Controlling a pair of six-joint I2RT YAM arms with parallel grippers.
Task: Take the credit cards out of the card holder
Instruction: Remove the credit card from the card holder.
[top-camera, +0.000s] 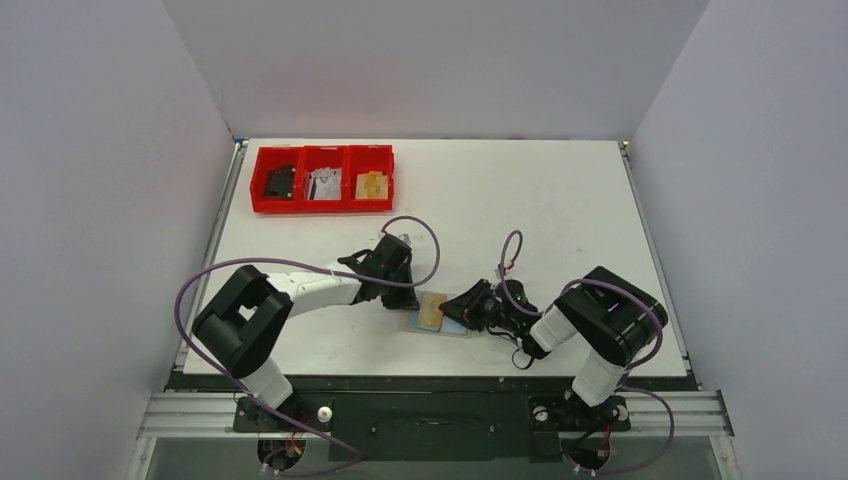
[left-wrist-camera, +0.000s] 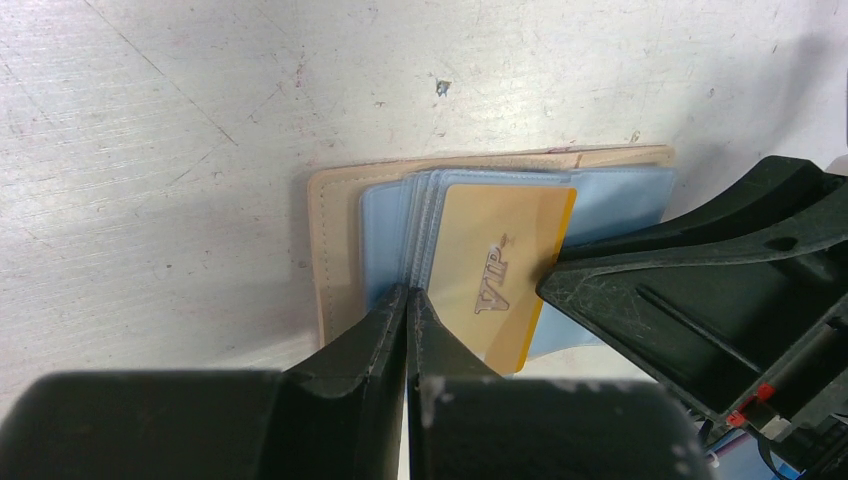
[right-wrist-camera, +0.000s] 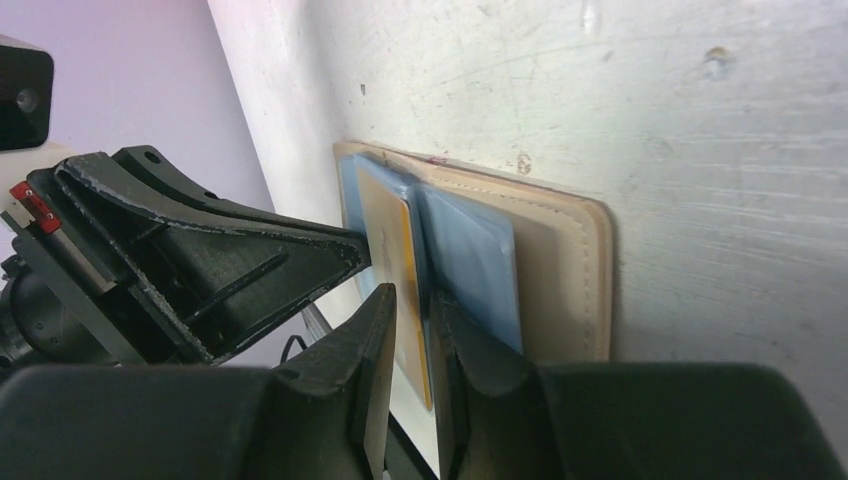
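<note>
Well apart from the red tray (top-camera: 322, 205), the card holder (top-camera: 432, 315) lay open, and no card seemed out yet. The left gripper (left-wrist-camera: 407, 300) was pressed together at its blue pockets (left-wrist-camera: 385, 235); the right gripper (right-wrist-camera: 410, 320) pinched the gold card (left-wrist-camera: 500, 270).

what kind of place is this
Probably a robot lab test cell: a white table boxed in by plain panels, left arm and right arm bolted to a metal frame, a red parts tray.

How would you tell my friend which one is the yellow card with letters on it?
Look at the white table, near its front edge, where a tan card holder lies open. The gold card lies on top of it. Everything right around it is see-through blue pockets, and only this card is gold with VIP written on it.
</note>
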